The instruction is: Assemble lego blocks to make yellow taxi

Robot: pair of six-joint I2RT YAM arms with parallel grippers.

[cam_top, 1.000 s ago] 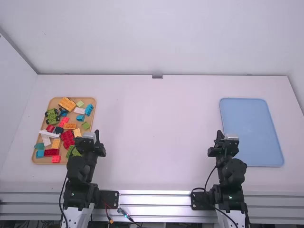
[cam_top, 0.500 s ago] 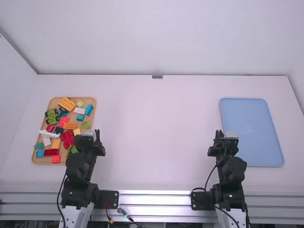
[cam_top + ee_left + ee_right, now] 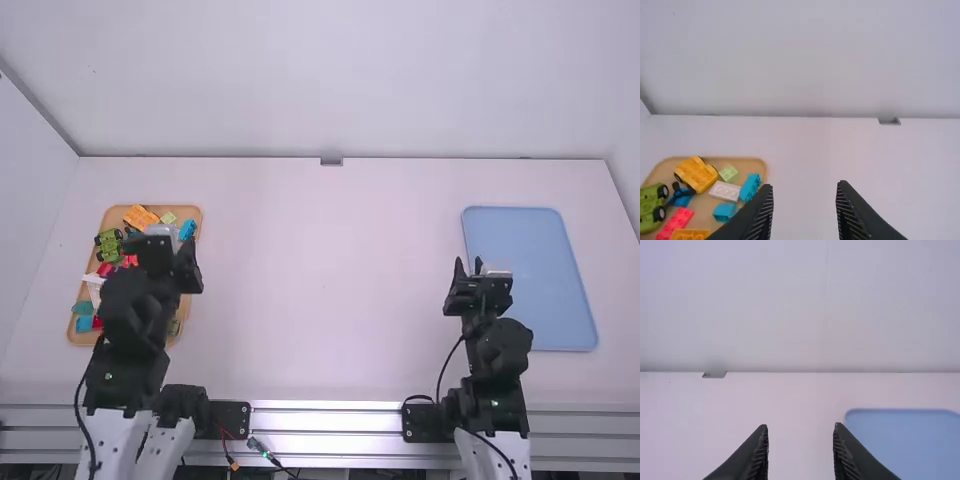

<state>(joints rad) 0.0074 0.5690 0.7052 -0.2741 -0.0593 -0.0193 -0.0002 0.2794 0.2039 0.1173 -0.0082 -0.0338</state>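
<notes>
Black in colour, the left claw (image 3: 160, 240) is partly opened, and nothing is held between its 2 fingers (image 3: 757, 215). The right claw (image 3: 468, 264) is also opened partly, with its 2 fingers (image 3: 755, 457) apart and nothing gripped. By the left arm, part of the tan tray (image 3: 742, 163) is covered in the high view; the left claw is directed forward, away from the base. The right arm is placed beside the blue tray (image 3: 520, 240), with its claw directed forward as well.

On the tan tray, the loose blocks are gathered. At its far side a yellow wheeled piece (image 3: 696, 174) is seen, and near it a light green block (image 3: 728, 173), a white block (image 3: 725, 191) and 2 blue blocks (image 3: 725, 211) are found. A green wheeled piece (image 3: 109, 245) is also laid there. Both trays are supported by the white surface (image 3: 320, 300).
</notes>
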